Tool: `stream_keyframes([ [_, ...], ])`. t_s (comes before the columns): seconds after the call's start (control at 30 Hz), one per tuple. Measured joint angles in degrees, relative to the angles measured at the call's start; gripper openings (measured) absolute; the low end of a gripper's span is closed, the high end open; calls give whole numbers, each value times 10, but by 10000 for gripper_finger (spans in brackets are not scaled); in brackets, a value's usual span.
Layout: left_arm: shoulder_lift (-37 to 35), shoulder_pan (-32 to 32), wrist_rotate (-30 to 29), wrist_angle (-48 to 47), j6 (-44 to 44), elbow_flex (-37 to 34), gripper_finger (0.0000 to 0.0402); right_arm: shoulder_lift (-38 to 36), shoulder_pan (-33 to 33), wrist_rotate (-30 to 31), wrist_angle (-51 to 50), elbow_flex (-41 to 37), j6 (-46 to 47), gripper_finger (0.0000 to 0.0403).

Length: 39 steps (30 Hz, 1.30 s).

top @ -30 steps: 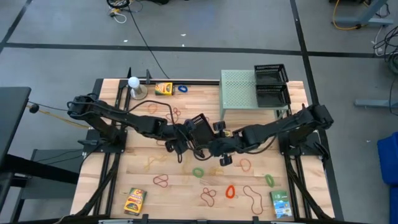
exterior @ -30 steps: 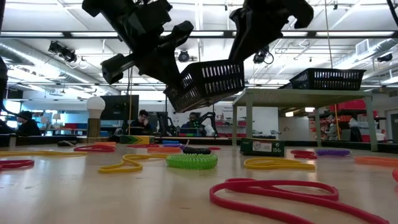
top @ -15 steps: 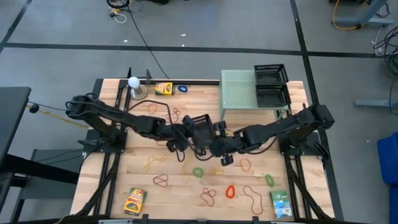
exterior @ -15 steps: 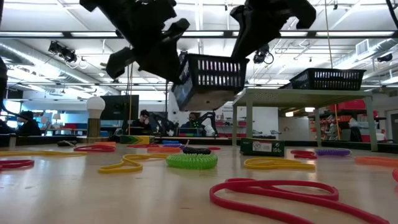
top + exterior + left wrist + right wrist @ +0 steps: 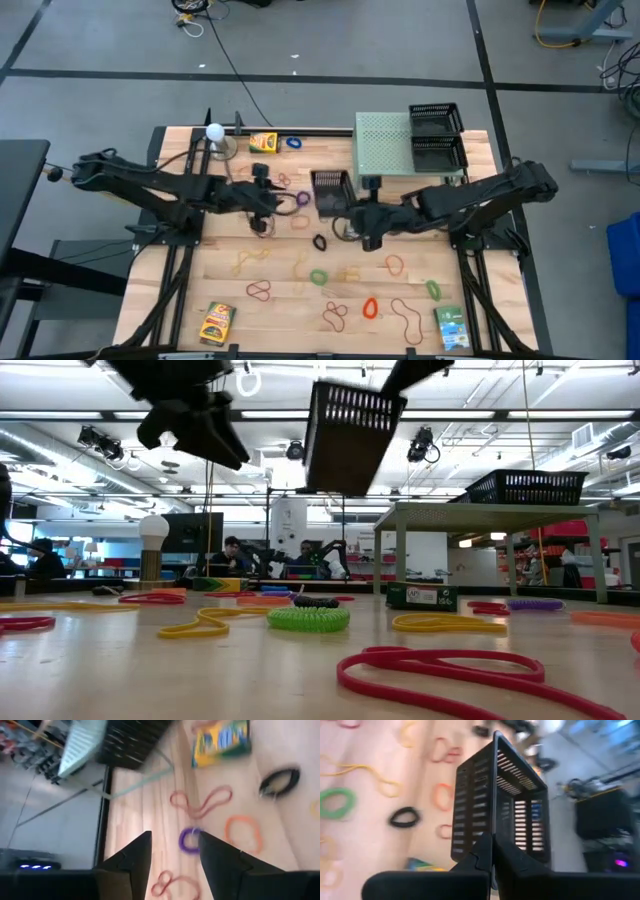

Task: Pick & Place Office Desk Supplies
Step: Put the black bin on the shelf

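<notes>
holding a black basket [image 5: 329,192] aloft, right tool [image 5: 492,851] clenched on its rim.
left tool [image 5: 172,851] released, clear of it, so the right one can carry it alone.

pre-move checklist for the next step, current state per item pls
1. Right gripper shut on rim of black slotted plastic basket: ok.
2. Basket clear of the wooden table, seen low: ok.
3. Left gripper open, nothing between fingers: ok.
4. Left gripper apart from basket, seen high: ok.
5. Basket level: not ok, tilted.
6. Basket contents: none.
</notes>
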Motion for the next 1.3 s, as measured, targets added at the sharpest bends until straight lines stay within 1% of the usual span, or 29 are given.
stream_keyframes([
  [0.1,-46,0,15,94,-40,-77,160,-7,-10,40,-57,44,-10,6],
  [0.23,-77,0,58,248,-99,-172,143,-7,-53,69,-156,80,-12,6],
  [0.3,-81,0,74,324,-125,-215,136,-9,-82,70,-200,77,-6,6],
  [0.37,-78,0,77,394,-142,-250,131,-11,-113,71,-224,61,-6,6],
  [0.5,-77,0,75,485,-159,-302,128,-27,-164,73,-214,11,-46,6],
  [0.63,-77,0,72,511,-169,-321,128,-54,-202,71,-192,-24,-88,6],
  [0.9,-77,0,74,512,-164,-321,128,-108,-278,-6,-132,-97,-223,7],
  [0.97,-77,0,74,511,-164,-321,128,-118,-294,-10,-112,-116,-244,7],
  [1.17,-77,0,74,511,-164,-321,128,-129,-314,-26,-73,-133,-286,11],
  [1.3,-77,0,74,511,-164,-321,128,-130,-314,-27,-65,-134,-286,39],
])
